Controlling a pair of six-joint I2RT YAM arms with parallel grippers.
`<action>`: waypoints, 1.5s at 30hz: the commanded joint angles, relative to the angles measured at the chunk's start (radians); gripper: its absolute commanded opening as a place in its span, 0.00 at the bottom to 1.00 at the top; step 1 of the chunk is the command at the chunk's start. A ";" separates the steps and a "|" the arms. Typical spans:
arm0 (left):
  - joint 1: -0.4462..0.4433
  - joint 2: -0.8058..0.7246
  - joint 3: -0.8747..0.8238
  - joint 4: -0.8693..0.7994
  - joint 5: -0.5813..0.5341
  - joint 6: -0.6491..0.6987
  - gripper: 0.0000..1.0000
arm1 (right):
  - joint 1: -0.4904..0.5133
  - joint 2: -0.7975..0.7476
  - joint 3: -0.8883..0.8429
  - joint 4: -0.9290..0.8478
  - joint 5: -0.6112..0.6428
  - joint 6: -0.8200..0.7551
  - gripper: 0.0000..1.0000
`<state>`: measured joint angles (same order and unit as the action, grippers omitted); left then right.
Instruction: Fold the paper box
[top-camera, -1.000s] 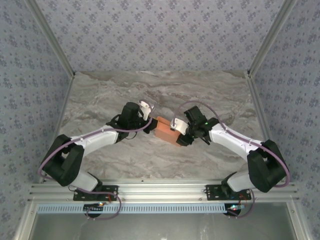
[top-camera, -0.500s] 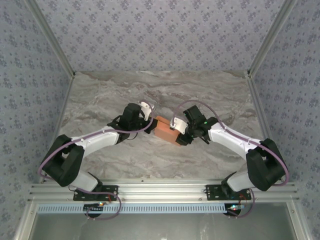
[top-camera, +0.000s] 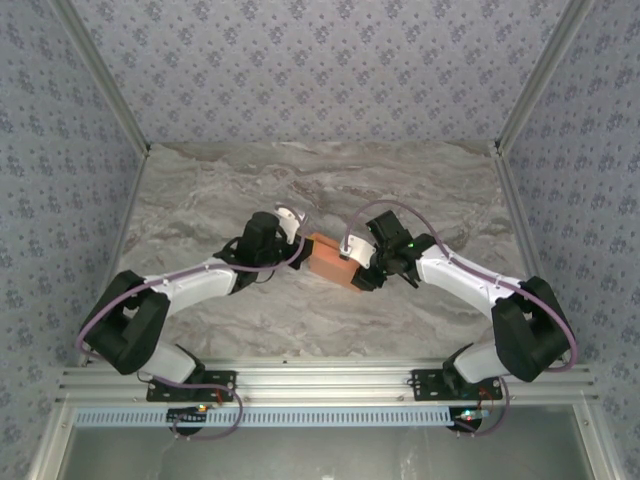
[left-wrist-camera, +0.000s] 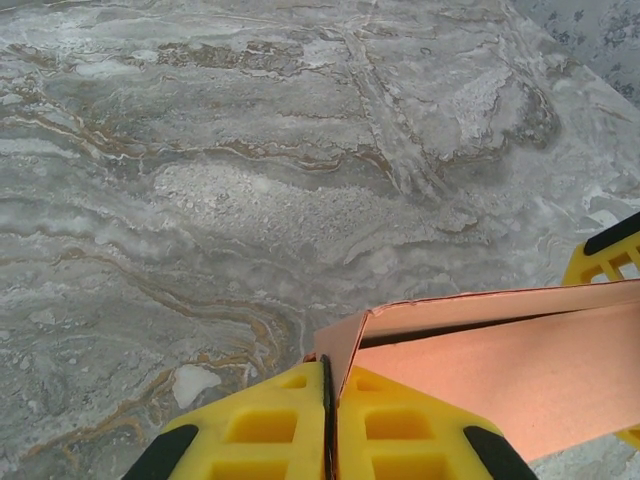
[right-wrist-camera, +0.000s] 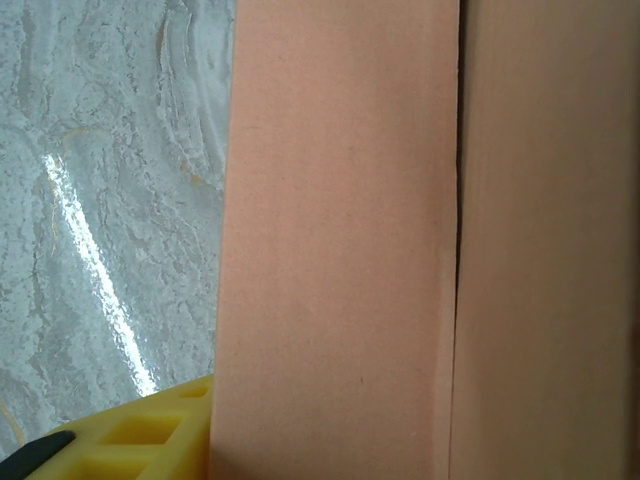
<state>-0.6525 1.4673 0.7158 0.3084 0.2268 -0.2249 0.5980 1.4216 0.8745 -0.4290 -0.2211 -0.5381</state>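
Slight displacement of the left gripper (left-wrist-camera: 328, 400) toward its own base is noted against the earlier overhead frames, with its jaws drawn closer together; the paper box (top-camera: 331, 262) and the right gripper (top-camera: 359, 272) are found where they were. In the left wrist view the yellow jaws are seen pressed together, with the corner flap of the salmon-orange card pinched in the seam between them. From that pinch the box body is seen extending forward and to the right of the jaws. At its far end, two yellow fingers (left-wrist-camera: 606, 262) of the right gripper are seen, one on each side of the card, so the box is judged to be clamped across its width there. In the right wrist view, two card panels divided by a narrow dark seam are pressed close against the camera, with one yellow finger beside the left panel. The box is held between both grippers over the marble-patterned table (top-camera: 200, 200), near its middle.
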 joint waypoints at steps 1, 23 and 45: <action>-0.016 -0.008 -0.041 -0.070 -0.006 0.035 0.08 | 0.000 0.035 -0.005 -0.011 -0.002 -0.002 0.48; -0.060 0.023 -0.127 0.083 -0.109 -0.102 0.07 | -0.009 0.009 -0.017 0.043 0.020 0.050 0.52; -0.086 0.042 -0.185 0.158 -0.215 -0.054 0.03 | -0.204 -0.347 -0.146 0.065 -0.368 0.069 0.71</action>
<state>-0.7139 1.4853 0.5667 0.6044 0.0330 -0.3035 0.4419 1.1252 0.7509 -0.3389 -0.4633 -0.4850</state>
